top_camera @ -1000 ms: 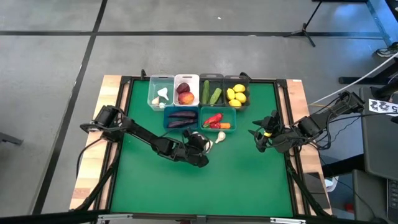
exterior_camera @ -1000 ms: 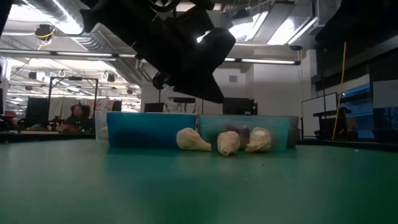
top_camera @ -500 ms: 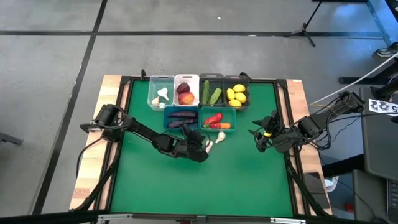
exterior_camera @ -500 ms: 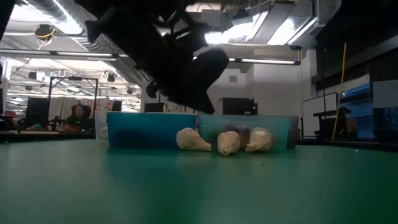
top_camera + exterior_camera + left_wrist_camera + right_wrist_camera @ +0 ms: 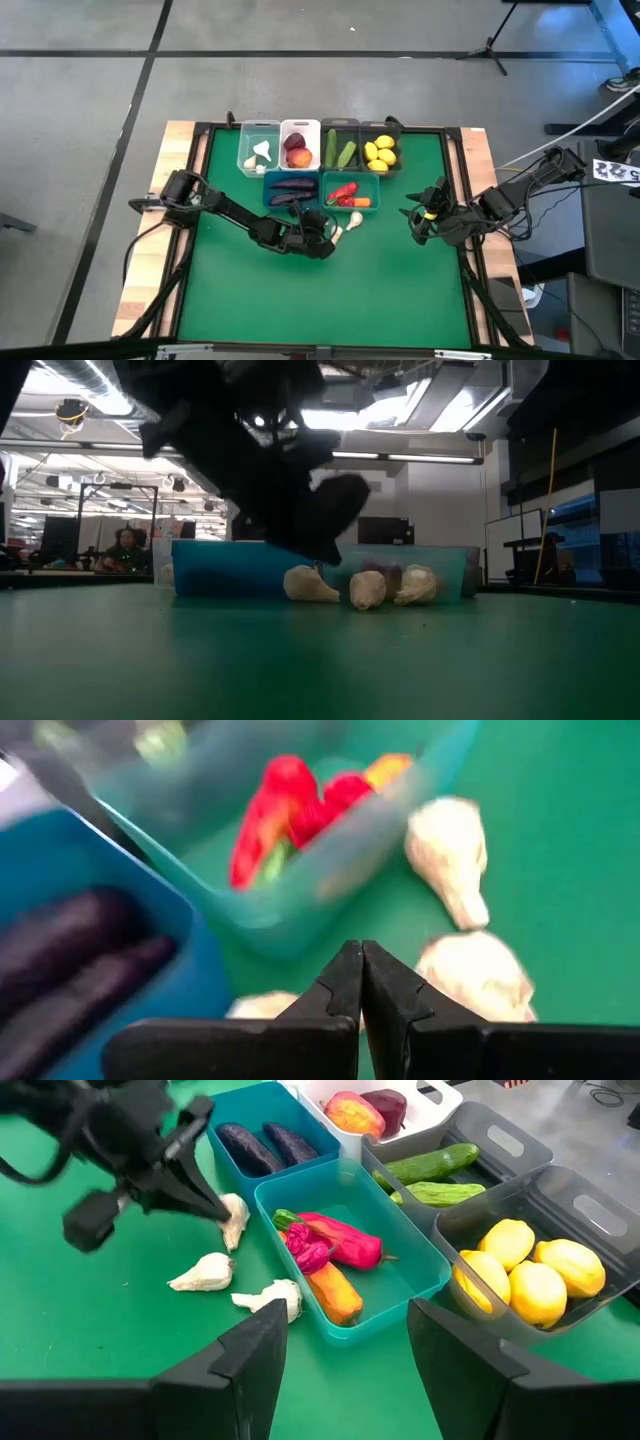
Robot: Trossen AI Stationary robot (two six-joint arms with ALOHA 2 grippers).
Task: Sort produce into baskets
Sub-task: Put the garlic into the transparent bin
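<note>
White garlic [image 5: 205,1272] lies loose beside the teal bin [image 5: 415,1295]. My left gripper [image 5: 361,982] has dropped toward it, jaws closed empty; right gripper [image 5: 345,1370] waits open.

Bright toy food on a green table

The table [image 5: 300,300] is showing green. Yellow lemons [image 5: 530,1270] are sitting in a grey bin [image 5: 590,1210], red peppers [image 5: 335,1240] and an orange carrot [image 5: 335,1293] in a teal bin [image 5: 400,1295], purple eggplants [image 5: 265,1145] in a blue bin [image 5: 240,1105], and white garlic [image 5: 205,1272] is lying nearby.
</note>
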